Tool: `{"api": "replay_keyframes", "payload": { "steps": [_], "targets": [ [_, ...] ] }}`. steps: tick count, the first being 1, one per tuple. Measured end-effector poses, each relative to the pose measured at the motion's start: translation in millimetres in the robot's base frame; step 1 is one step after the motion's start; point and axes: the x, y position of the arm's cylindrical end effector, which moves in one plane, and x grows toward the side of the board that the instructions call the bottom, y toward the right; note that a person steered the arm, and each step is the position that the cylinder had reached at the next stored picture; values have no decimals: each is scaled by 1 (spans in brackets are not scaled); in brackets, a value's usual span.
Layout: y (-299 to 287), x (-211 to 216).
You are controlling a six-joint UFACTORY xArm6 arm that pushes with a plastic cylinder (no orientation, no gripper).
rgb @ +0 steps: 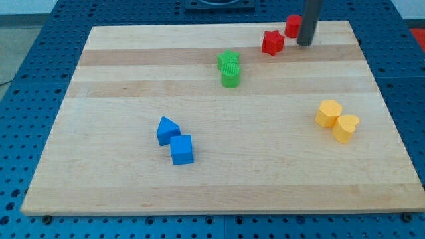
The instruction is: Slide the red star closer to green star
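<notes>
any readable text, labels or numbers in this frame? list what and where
None: no words, labels, brands or numbers show.
Blocks are plain: red star, green star, the other red, green, blue and yellow ones.
Board is bare wood; my tip, right of the red star, is unmarked.

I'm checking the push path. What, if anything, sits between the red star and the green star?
Nothing visible does. The board between the red star and the green star is bare; the other red block and my tip lie on the red star's far side.
</notes>
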Motion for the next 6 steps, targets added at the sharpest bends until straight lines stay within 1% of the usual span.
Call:
{"api": "replay_keyframes", "payload": {
  "steps": [1, 2, 3, 4, 5, 6],
  "targets": [
    [-51, 12],
    [-82, 12],
    [-15, 2],
    [-6, -28],
    [-56, -37],
    [-123, -32]
  ]
}}
